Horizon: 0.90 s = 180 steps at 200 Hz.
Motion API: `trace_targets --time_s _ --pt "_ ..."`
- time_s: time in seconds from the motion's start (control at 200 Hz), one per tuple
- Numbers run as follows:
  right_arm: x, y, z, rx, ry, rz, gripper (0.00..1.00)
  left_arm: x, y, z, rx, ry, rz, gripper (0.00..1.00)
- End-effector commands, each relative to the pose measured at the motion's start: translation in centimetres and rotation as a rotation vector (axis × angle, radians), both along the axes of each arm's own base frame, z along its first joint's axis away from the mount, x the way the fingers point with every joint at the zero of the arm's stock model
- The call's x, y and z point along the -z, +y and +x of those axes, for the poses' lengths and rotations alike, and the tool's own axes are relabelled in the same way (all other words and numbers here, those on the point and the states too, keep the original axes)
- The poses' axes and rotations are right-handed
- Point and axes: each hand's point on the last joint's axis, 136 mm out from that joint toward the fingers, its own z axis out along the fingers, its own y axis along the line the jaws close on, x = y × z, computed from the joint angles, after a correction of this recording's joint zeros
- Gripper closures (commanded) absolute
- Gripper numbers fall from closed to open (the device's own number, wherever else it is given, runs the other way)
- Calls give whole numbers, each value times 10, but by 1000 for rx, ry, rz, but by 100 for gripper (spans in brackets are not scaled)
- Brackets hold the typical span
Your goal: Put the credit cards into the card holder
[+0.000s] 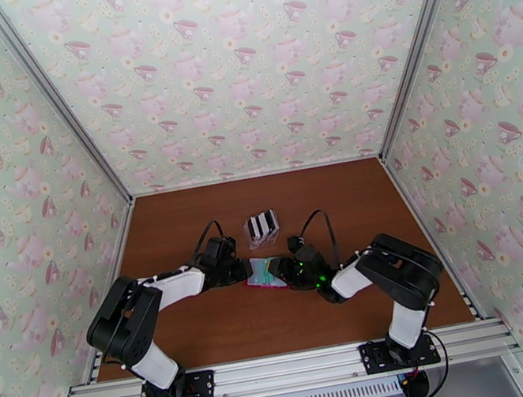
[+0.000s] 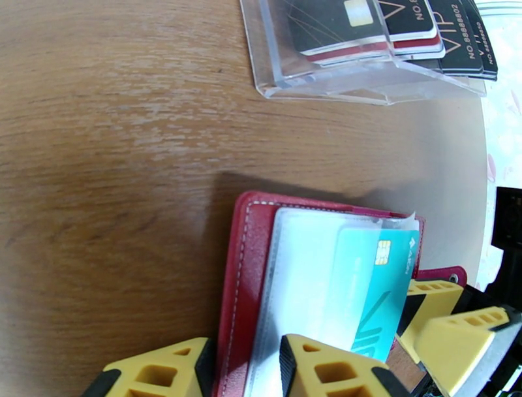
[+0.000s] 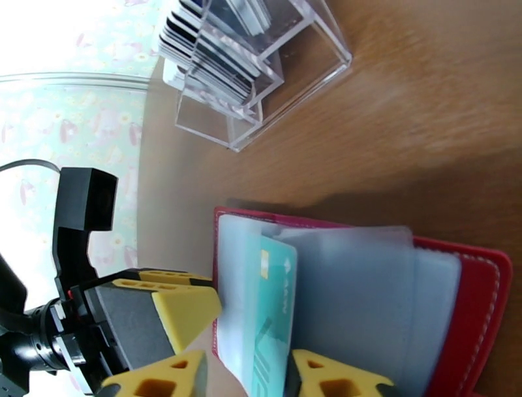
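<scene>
Teal credit card (image 3: 271, 313) sits half-in card holder (image 1: 264, 273) pocket, long axis pointing back at right gripper (image 3: 251, 367), jaws parted loosely astride it; left gripper (image 2: 248, 372) clamps holder's opposite cover edge.

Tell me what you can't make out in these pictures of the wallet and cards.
- Left wrist: whether the left tool pinches the card holder; the bottom edge cuts it off.
- Right wrist: teal card, lower end past the bottom edge.
- Right wrist: clear rack, its cards' print blurred.
- Top external: the card holder's pockets, too small.
</scene>
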Motion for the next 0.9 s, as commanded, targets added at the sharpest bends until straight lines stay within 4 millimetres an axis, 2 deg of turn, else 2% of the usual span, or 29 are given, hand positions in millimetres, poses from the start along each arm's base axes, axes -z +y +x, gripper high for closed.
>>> trace_targets --time_s 0.0,0.436,0.586,0.771,0.896 --pt "15 -11 -6 -22 51 -167 58 58 10 -62 46 240 86 65" --pt "8 -16 -3 -49 124 -361 57 56 8 -63 44 240 63 65" --pt "6 -10 -3 -70 129 -382 56 58 4 -70 50 253 43 68" --pt "8 0 -4 -91 138 -427 56 61 5 -76 50 264 45 68" --pt "8 -2 -4 -81 145 -465 56 62 6 -79 51 268 43 68"
